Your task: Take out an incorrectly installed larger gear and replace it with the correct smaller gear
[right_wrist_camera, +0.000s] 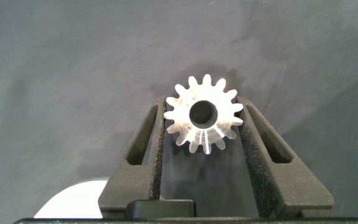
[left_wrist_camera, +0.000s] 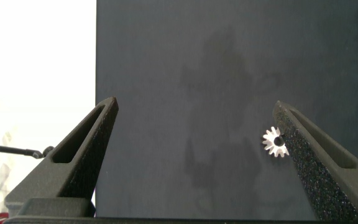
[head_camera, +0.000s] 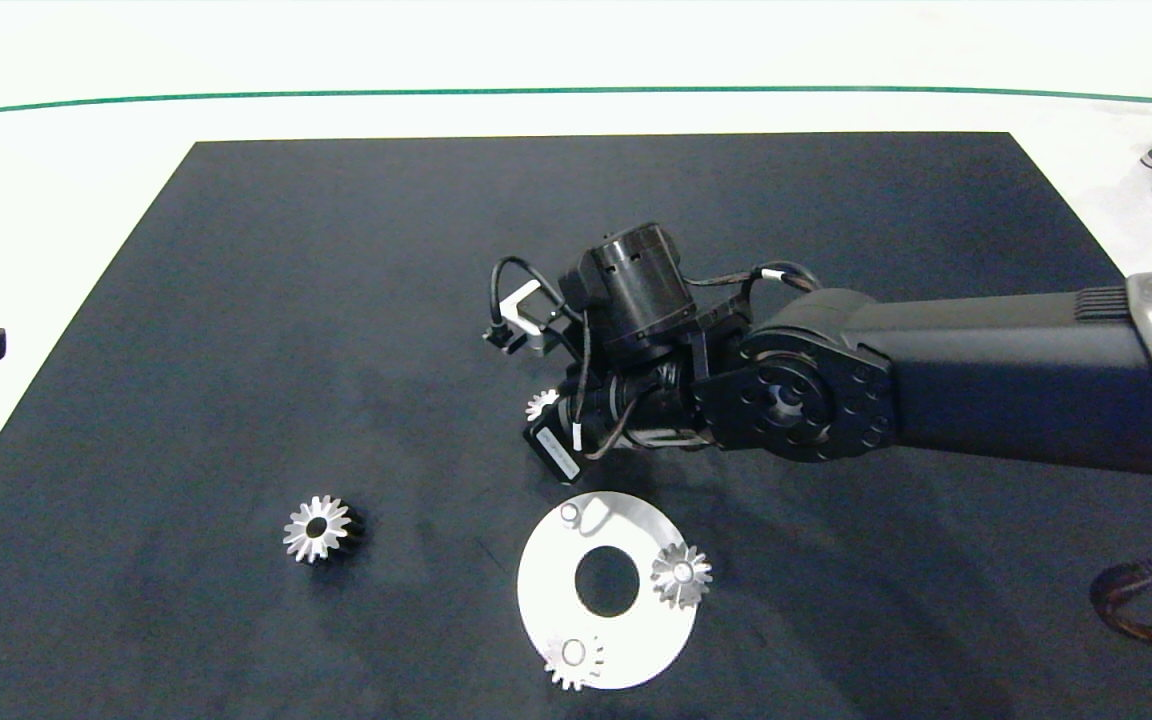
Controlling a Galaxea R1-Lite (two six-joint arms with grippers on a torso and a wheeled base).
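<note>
- Right gripper (right_wrist_camera: pixel 202 124) is clamping the smaller gear (right_wrist_camera: pixel 202 119) between its pads, teeth touching both fingers; in head view that gear (head_camera: pixel 540 403) is peeking out at the wrist's tip, just beyond the silver plate (head_camera: pixel 548 585), above the mat.
- Larger gear (head_camera: pixel 321 528) is lying on its side on the mat (head_camera: pixel 336 300), well apart from the plate on the robot's left; so removal looks done, imo.
- Step in hand: carrying the small gear in for fitting; plate is already wearing two gears, one at its right rim (head_camera: pixel 681 574) and one at its near rim (head_camera: pixel 576 662); a bare pin (head_camera: pixel 570 513) is showing at the far rim, prob. the target.
- Next move is calling for: bore lined up over that pin, gear held flat, straight descent, then release; teeth may need a slight turn to clear neighbours.
- Left gripper (left_wrist_camera: pixel 194 134) is standing wide open w/ nothing between fingers, parked off the table's left side; its view is catching the mat edge & a gear (left_wrist_camera: pixel 275 143) far off.
- Room: mat is open around the plate; right arm is spanning in from the right, wrist hanging close over the plate's far rim, so clearance there is tight; near table edge is sitting just beyond the plate's near rim.
</note>
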